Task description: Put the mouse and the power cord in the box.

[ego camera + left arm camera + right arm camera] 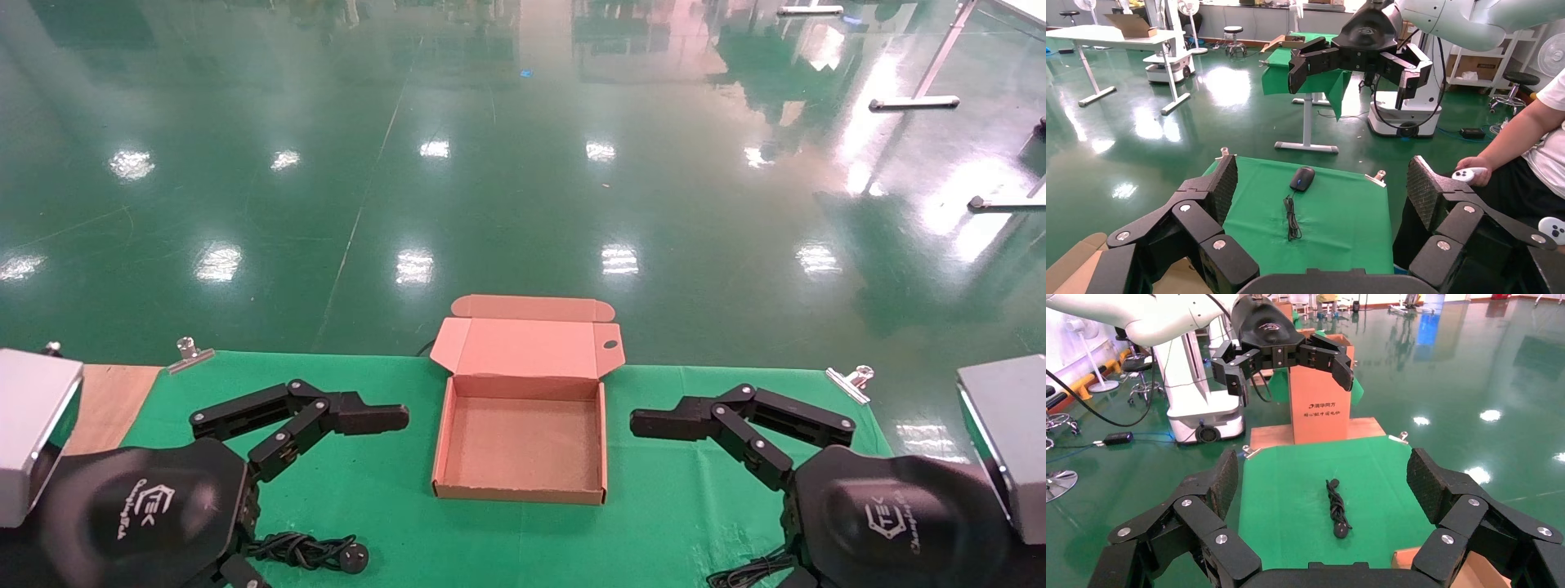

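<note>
The brown cardboard box [605, 437] lies open at the middle of the green-covered table, lid flap leaning back, nothing inside. In the head view the power cord [310, 551] is a looped black bundle with a round plug head, just under my left gripper [347, 490], which is open. The right wrist view also shows the power cord [1337, 508] between my right gripper's [1322, 471] spread fingers. The mouse [1302, 178] shows in the left wrist view with its thin cable [1291, 217]. In the head view only that cable [748, 569] peeks out below my open right gripper [703, 506].
Metal clips [189, 351] [852, 380] pin the green cloth at the far corners. A bare wooden board [110, 392] borders the table's left end. A seated person [1529, 141] holds controllers beside the near edge, toward the right end. A tall carton [1319, 404] stands beyond the left end.
</note>
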Tool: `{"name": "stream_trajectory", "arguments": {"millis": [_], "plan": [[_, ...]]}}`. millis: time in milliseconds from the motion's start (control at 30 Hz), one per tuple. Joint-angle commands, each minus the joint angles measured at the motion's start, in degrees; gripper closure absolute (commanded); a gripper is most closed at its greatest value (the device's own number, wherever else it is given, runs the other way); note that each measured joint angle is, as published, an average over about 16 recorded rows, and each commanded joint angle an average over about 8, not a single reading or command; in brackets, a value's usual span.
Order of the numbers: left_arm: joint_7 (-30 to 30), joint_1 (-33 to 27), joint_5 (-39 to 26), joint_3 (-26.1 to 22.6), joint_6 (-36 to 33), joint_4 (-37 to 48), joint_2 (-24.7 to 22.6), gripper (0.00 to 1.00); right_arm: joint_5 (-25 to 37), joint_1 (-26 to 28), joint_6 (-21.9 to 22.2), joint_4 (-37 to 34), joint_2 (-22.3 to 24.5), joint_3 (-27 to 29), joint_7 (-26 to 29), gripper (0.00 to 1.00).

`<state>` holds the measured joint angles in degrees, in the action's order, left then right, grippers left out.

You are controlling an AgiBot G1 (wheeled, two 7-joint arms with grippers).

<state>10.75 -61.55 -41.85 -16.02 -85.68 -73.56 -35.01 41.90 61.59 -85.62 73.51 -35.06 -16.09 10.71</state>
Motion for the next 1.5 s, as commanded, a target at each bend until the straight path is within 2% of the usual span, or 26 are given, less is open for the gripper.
{"name": "stream_trajectory", "arguments": {"millis": [33, 733, 900, 1000, 1133, 1333, 1500], "plan": [[0.00, 0.00, 0.00, 0.00, 0.00, 0.00, 0.00, 0.00, 0.00, 0.00, 0.00, 0.00, 0.00, 0.00, 0.00, 0.00], [-0.10, -0.06, -0.01, -0.10, 0.01, 0.15, -0.05, 0.00, 0.06, 0.00, 0.00, 0.00, 0.01, 0.00, -0.03, 0.00], [0.21, -0.38, -2.22, -1.05, 0.23, 0.28, -0.19, 0.00, 2.81, 0.43, 0.11, -0.47, -0.01, -0.77, -1.39, 0.00], [0.57, -1.59, -6.54, -3.17, 0.32, 1.37, -0.87, 0.00, 7.70, 1.68, 0.01, -1.26, -0.15, -2.19, -3.77, 0.00], [1.49, -5.42, -16.31, -7.81, -0.15, 4.17, -2.51, 0.00, 17.36, 4.95, -0.57, -2.55, -0.84, -5.25, -8.31, 0.00], [2.29, -13.43, -34.56, -15.86, -0.97, 10.86, -6.17, 0.00, 36.49, 11.62, -0.81, -3.68, -3.69, -11.94, -16.35, 0.00], [0.39, -19.10, -49.30, -21.93, 0.82, 19.17, -10.15, 0.00, 52.60, 15.69, 2.10, -6.01, -7.40, -17.67, -22.12, 0.00]]}}
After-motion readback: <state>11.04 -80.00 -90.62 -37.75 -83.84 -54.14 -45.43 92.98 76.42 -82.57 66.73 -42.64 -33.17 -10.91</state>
